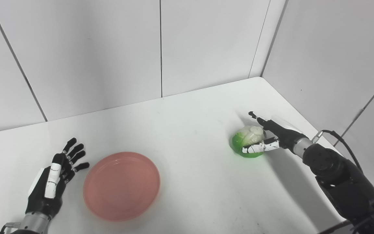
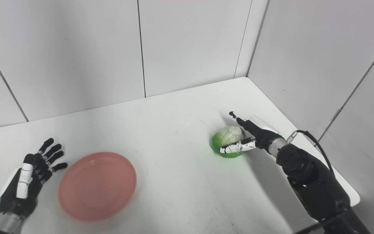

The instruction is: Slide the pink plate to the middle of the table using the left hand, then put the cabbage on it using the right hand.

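Observation:
The pink plate [image 1: 122, 185] lies flat and empty on the white table, left of the middle and near the front. My left hand [image 1: 55, 175] rests just left of the plate, open with its fingers spread, a small gap between it and the rim. The cabbage [image 1: 247, 143], green with a pale top, sits on the table at the right. My right hand [image 1: 271, 136] reaches it from the right: the thumb lies along its front side and the straight fingers [image 1: 259, 119] pass behind its top. The hand is open around the cabbage, not closed on it.
White wall panels stand close behind the table and along its right side, meeting in a corner [image 1: 260, 76] at the back right. The table's right edge [image 2: 352, 191] runs just beyond my right forearm.

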### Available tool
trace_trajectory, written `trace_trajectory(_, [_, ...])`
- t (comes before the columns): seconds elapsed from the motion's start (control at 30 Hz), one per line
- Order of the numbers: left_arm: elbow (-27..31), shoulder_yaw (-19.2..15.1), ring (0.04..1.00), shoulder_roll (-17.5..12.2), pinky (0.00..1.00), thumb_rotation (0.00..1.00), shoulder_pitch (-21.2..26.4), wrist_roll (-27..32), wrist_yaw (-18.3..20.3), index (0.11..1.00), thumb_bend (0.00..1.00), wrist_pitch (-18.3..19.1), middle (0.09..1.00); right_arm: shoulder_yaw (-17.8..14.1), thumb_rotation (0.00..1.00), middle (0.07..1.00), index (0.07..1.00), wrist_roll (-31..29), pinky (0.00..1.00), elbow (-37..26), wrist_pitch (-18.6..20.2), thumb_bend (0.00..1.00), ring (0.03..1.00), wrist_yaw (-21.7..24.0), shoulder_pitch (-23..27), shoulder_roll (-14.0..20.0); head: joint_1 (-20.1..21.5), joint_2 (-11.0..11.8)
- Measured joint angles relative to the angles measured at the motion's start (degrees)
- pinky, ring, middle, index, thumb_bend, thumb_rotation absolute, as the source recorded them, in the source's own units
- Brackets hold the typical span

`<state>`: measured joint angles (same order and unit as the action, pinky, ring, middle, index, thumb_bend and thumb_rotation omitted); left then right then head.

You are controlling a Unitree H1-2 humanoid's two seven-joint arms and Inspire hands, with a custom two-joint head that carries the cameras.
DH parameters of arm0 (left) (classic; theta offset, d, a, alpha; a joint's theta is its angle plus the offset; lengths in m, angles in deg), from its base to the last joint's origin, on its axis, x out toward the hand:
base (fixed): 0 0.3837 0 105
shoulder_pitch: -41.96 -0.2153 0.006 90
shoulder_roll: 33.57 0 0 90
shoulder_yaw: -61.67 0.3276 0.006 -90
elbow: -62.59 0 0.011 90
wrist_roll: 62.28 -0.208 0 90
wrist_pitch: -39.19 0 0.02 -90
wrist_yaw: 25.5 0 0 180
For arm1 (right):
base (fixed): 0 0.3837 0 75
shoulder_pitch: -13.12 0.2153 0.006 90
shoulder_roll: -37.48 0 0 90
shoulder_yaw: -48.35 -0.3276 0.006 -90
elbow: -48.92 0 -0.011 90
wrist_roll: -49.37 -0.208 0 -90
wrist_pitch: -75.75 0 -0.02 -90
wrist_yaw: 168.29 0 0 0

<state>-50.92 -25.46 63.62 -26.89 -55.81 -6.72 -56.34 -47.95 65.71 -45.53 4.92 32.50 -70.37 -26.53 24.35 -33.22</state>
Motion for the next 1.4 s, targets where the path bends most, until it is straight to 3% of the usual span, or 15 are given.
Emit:
trace_trajectory(0.27, [0.81, 0.00, 0.928, -0.13, 0.92, 1.00, -0.02, 0.00, 0.00, 0.934, 0.86, 1.18, 0.929, 0.25, 0.40, 0.983, 0.974, -1.56, 0.93, 2.00, -0.36, 1.00, 0.978, -0.13, 1.29, -0.55, -0.26, -0.61])
trace_trajectory(0.37, [0.65, -0.01, 0.925, -0.16, 0.91, 1.00, -0.02, 0.00, 0.00, 0.931, 0.86, 1.16, 0.928, 0.29, 0.38, 0.951, 0.944, -2.29, 0.91, 3.43, -2.56, 1.00, 0.942, -0.41, 1.52, -0.97, -0.26, -0.62])
trace_trajectory(0.57, [0.54, -0.07, 0.920, -0.16, 0.90, 1.00, -0.02, 0.00, 0.00, 0.932, 0.85, 1.16, 0.927, -0.82, 0.13, 0.772, 0.768, -4.41, 0.77, 5.09, -5.38, 1.00, 0.784, -2.81, 2.07, -3.10, -0.61, -0.35])
trace_trajectory(0.6, [0.54, -0.08, 0.923, -0.16, 0.90, 1.00, -0.02, 0.00, 0.00, 0.933, 0.86, 1.16, 0.929, -1.16, 0.04, 0.665, 0.668, -4.83, 0.66, 5.42, -6.08, 0.95, 0.668, -3.56, 2.16, -3.65, -0.62, -0.35])
trace_trajectory(0.63, [0.56, -0.08, 0.923, -0.17, 0.90, 1.00, -0.02, 0.00, 0.00, 0.934, 0.86, 1.16, 0.930, -1.39, 0.03, 0.638, 0.643, -5.39, 0.63, 5.86, -6.88, 0.93, 0.638, -4.05, 2.29, -4.09, -0.62, -0.35])
trace_trajectory(0.67, [0.55, -0.08, 0.927, -0.17, 0.91, 1.00, -0.02, 0.00, 0.00, 0.936, 0.85, 1.16, 0.934, -1.67, 0.04, 0.537, 0.533, -5.87, 0.54, 6.42, -7.70, 0.63, 0.541, -4.39, 2.52, -4.48, -0.62, -0.35])
trace_trajectory(0.77, [0.57, -0.08, 0.932, -0.19, 0.92, 1.00, -0.02, 0.00, 0.04, 0.941, 0.84, 1.16, 0.938, -1.78, 0.01, 0.478, 0.504, -7.12, 0.48, 8.57, -10.01, 0.55, 0.470, -5.61, 3.47, -5.22, -0.62, -0.35])
trace_trajectory(0.93, [0.79, -0.08, 0.925, -0.22, 0.91, 1.00, -0.03, 0.01, 0.11, 0.935, 0.85, 1.16, 0.930, -1.21, 0.00, 0.455, 0.499, -7.84, 0.42, 10.38, -12.73, 0.53, 0.419, -5.94, 4.38, -5.78, -0.79, -0.44])
trace_trajectory(1.4, [0.62, -0.14, 0.926, -0.22, 0.90, 0.99, -0.06, 0.01, 0.10, 0.939, 0.86, 1.28, 0.932, 0.67, 0.00, 0.449, 0.505, -5.67, 0.43, 10.71, -13.88, 0.53, 0.428, -8.89, 5.00, -5.64, -1.05, -0.70])
